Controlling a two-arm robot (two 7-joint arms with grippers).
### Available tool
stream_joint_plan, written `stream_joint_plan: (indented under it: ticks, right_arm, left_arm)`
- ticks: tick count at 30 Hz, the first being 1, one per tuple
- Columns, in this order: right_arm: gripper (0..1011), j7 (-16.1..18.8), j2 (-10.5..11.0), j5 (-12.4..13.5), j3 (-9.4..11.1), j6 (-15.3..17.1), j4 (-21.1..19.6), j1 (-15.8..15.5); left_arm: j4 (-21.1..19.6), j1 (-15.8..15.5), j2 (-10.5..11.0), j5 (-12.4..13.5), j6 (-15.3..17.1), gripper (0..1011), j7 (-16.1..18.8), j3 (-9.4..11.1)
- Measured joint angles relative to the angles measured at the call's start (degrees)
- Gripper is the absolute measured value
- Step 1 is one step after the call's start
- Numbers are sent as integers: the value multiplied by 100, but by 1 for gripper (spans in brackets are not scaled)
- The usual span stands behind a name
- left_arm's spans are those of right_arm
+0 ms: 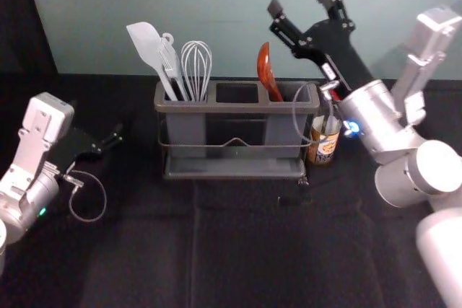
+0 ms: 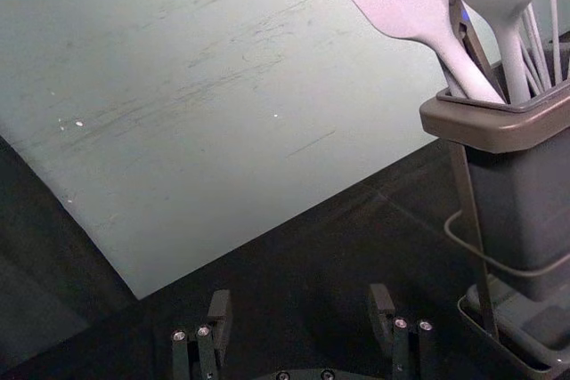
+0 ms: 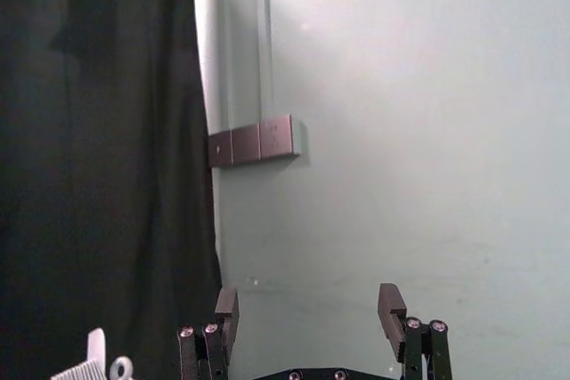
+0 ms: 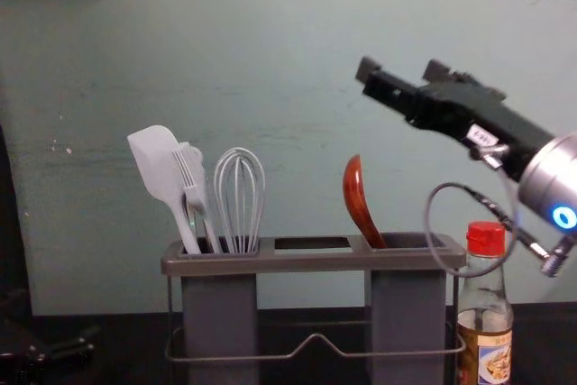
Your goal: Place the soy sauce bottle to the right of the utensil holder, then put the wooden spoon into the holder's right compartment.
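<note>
My right gripper (image 1: 298, 1) is raised above and behind the utensil holder's right end, open and empty; the right wrist view shows the gripper (image 3: 308, 311) with wide-apart fingers against the wall. The wooden spoon (image 1: 266, 70) leans in the right compartment of the utensil holder (image 1: 231, 171), its reddish bowl up. Upright beside the holder's right end is the soy sauce bottle (image 1: 324, 142), partly behind the right arm's cable; its red cap (image 4: 486, 239) shows in the chest view. My left gripper (image 1: 114, 139) stays parked left of the holder, open in its wrist view (image 2: 299, 313).
A white spatula (image 4: 155, 161), a fork-like utensil and a whisk (image 4: 239, 196) stand in the holder's left compartment. The middle compartment is between them and the spoon. Behind the dark-covered table (image 1: 238, 250) rises a pale wall (image 4: 270, 60); a switch panel (image 3: 258, 141) is mounted on it.
</note>
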Motion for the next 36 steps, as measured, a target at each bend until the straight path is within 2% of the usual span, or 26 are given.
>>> stream_joint_plan:
  ticks: [7, 12, 15, 18, 23, 27, 30, 31, 32, 34, 36]
  right_arm:
    - [1003, -43, 250, 67, 227, -71, -615, -382]
    - [1002, -62, 437, 203, 525, -152, -910, -632]
    - [1002, -93, 505, 262, 670, -166, -976, -705]
    - [1002, -133, 586, 356, 901, -182, -1018, -797]
    - [1003, -197, 641, 397, 1120, -190, -985, -873]
    - [1002, -324, 669, 227, 1211, -179, -875, -916]
    - [1003, -622, 675, -102, 1247, 41, -781, -955]
    - [1003, -727, 682, -225, 1246, 152, -768, -966]
    - [1003, -933, 700, -463, 1232, 420, -753, -988]
    - [1003, -1192, 713, -746, 1193, 826, -743, -1016]
    - [1002, -1337, 713, -895, 1178, 1104, -739, -1034]
  left_arm:
    - [0, 0, 0, 0, 0, 1005, 0, 0]
    - [0, 0, 0, 0, 0, 1005, 0, 0]
    - [0, 0, 0, 0, 0, 1005, 0, 0]
    - [0, 0, 0, 0, 0, 1005, 0, 0]
    - [0, 0, 0, 0, 0, 1005, 0, 0]
    - [0, 0, 0, 0, 0, 1005, 0, 0]
    - [0, 0, 0, 0, 0, 1005, 0, 0]
    - [0, 0, 0, 0, 0, 1005, 0, 0]
    - [0, 0, 0, 0, 0, 1005, 0, 0]
    - [0, 0, 0, 0, 0, 1005, 0, 0]
    - [0, 0, 0, 0, 0, 1005, 0, 0]
